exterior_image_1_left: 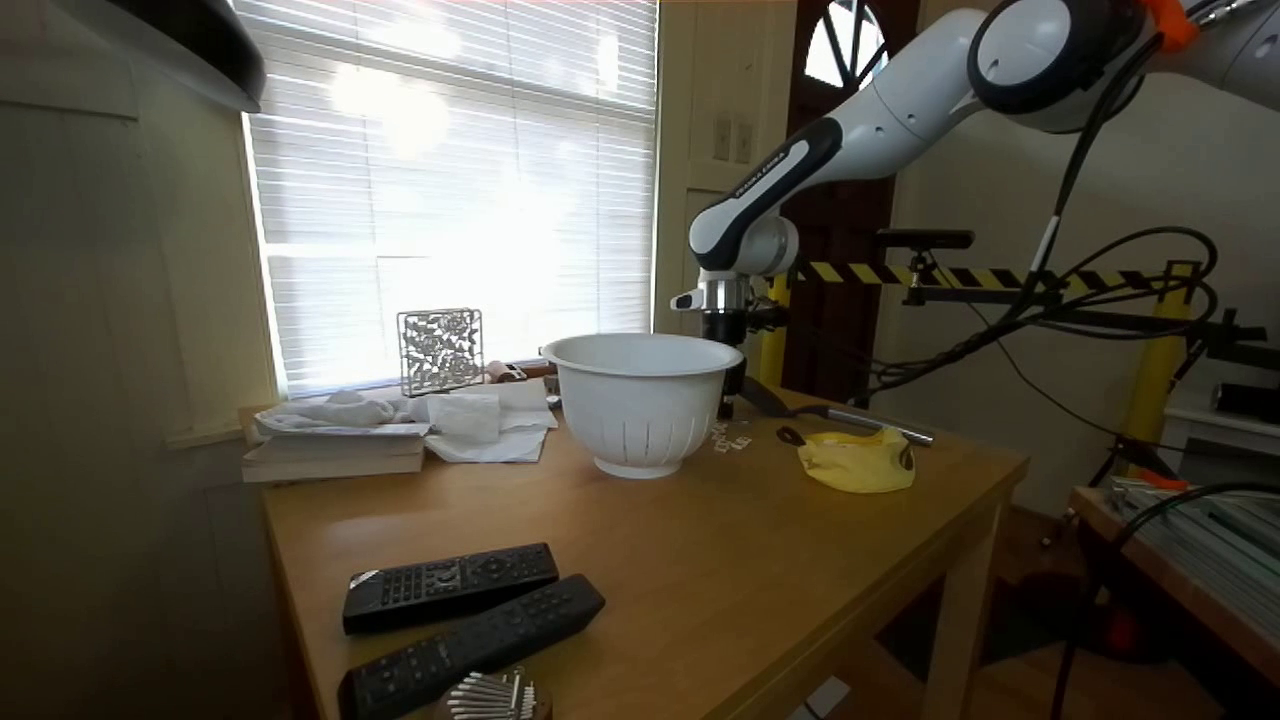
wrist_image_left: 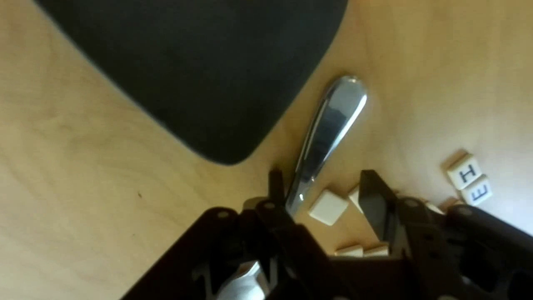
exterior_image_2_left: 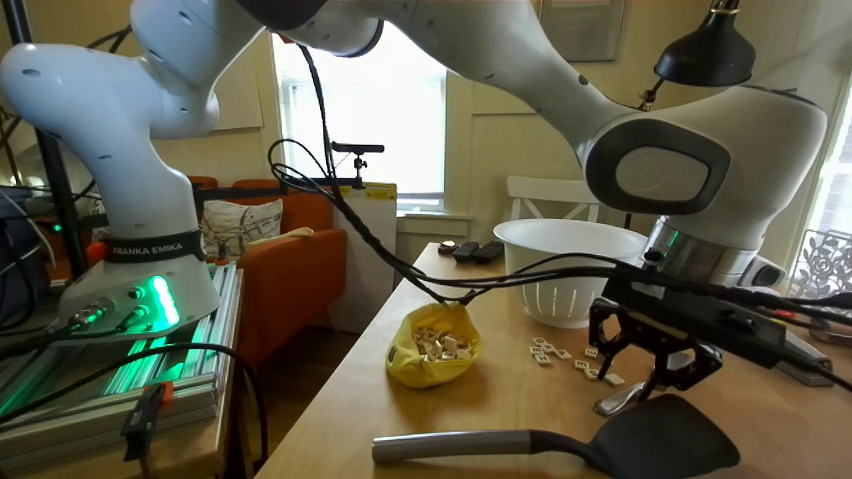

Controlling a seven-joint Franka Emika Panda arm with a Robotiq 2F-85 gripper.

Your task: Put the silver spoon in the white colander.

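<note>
The silver spoon lies on the table; its handle (wrist_image_left: pixel 329 125) shows in the wrist view, running diagonally under the left-hand finger, and part of its bowl (wrist_image_left: pixel 243 287) shows at the lower left. The spoon (exterior_image_2_left: pixel 619 399) also shows in an exterior view beneath the gripper. My gripper (wrist_image_left: pixel 320 183) is open and low over the table, its fingers apart, with the spoon close beside one finger. The gripper also shows in both exterior views (exterior_image_1_left: pixel 728 405) (exterior_image_2_left: pixel 626 386). The white colander (exterior_image_1_left: pixel 645 410) stands upright close by, also in an exterior view (exterior_image_2_left: pixel 566 293). The spoon is beneath the gripper there.
A black spatula (exterior_image_2_left: pixel 665 432) lies close to the spoon, its blade also in the wrist view (wrist_image_left: pixel 208 62). Loose letter tiles (wrist_image_left: pixel 329 207) lie around the fingers. A yellow pouch (exterior_image_2_left: pixel 426 372) of tiles, remotes (exterior_image_1_left: pixel 450 585) and books (exterior_image_1_left: pixel 335 460) are on the table.
</note>
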